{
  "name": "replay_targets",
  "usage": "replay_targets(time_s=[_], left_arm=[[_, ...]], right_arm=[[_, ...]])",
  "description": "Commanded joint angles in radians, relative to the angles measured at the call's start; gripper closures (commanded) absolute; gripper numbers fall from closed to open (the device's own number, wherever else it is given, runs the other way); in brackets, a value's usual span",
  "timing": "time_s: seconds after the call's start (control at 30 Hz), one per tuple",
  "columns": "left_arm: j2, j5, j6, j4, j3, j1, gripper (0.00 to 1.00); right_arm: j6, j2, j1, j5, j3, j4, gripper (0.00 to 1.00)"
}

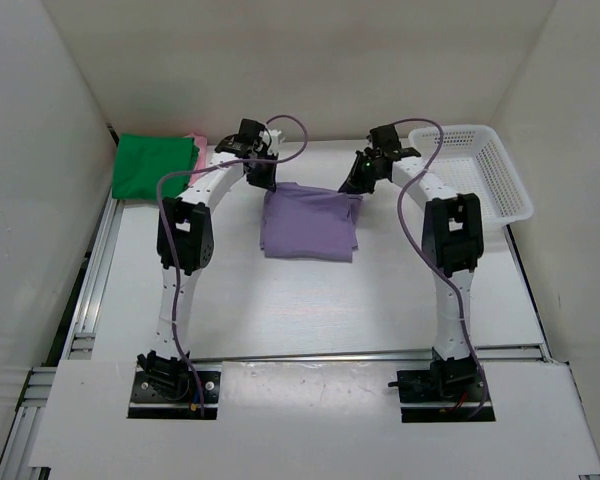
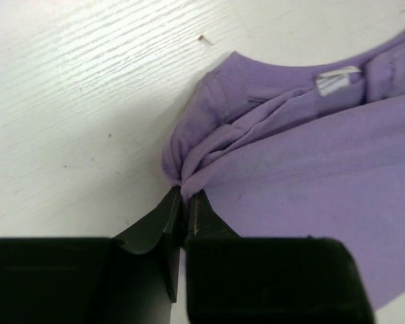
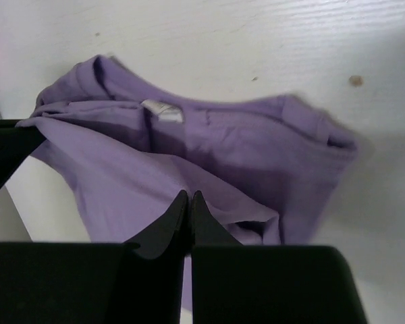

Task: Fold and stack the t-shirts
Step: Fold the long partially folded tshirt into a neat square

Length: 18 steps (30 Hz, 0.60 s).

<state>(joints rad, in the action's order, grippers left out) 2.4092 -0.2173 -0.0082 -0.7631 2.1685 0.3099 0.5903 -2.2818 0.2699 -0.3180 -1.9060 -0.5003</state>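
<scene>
The light purple t-shirt (image 1: 308, 222) lies folded in the middle of the table, collar at the far edge. My left gripper (image 1: 264, 182) is at its far left corner, shut on a bunched pinch of purple t-shirt cloth (image 2: 189, 169) beside the collar, seen between the left gripper's tips (image 2: 184, 197). My right gripper (image 1: 353, 190) is at the far right corner. The right gripper's tips (image 3: 190, 197) are shut together on the purple t-shirt's top layer (image 3: 128, 175), which rises toward them. A green t-shirt (image 1: 155, 165) lies folded at the back left, with a pink t-shirt's edge (image 1: 194, 140) showing under it.
A white mesh basket (image 1: 485, 170) stands at the back right, beside the right arm. White walls close in the table on the left, back and right. Metal rails (image 1: 95, 270) run along the table's left edge and across the front.
</scene>
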Motion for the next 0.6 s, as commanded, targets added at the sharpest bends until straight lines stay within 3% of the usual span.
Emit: replay_targets(time_s=[0.0, 0.13, 0.23, 0.4, 0.57], left_arm=[[-0.154, 0.068, 0.008, 0.005, -0.009, 0.012, 0.82], [-0.174, 0.079, 0.008, 0.005, -0.030, 0.034, 0.82], [-0.174, 0.088, 0.008, 0.005, -0.030, 0.044, 0.89], [-0.098, 0.056, 0.008, 0.015, 0.115, 0.054, 0.90], [-0.041, 0.076, 0.008, 0.025, 0.151, 0.054, 0.87]], right_arm=[[-0.007, 0.149, -0.001, 0.051, 0.031, 0.009, 1.00], [-0.007, 0.163, -0.001, 0.051, 0.062, 0.020, 1.00], [-0.007, 0.185, -0.001, 0.066, 0.088, 0.020, 1.00], [0.060, 0.211, -0.001, 0.217, 0.110, 0.029, 1.00], [0.080, 0.147, -0.020, 0.312, 0.039, 0.042, 1.00]])
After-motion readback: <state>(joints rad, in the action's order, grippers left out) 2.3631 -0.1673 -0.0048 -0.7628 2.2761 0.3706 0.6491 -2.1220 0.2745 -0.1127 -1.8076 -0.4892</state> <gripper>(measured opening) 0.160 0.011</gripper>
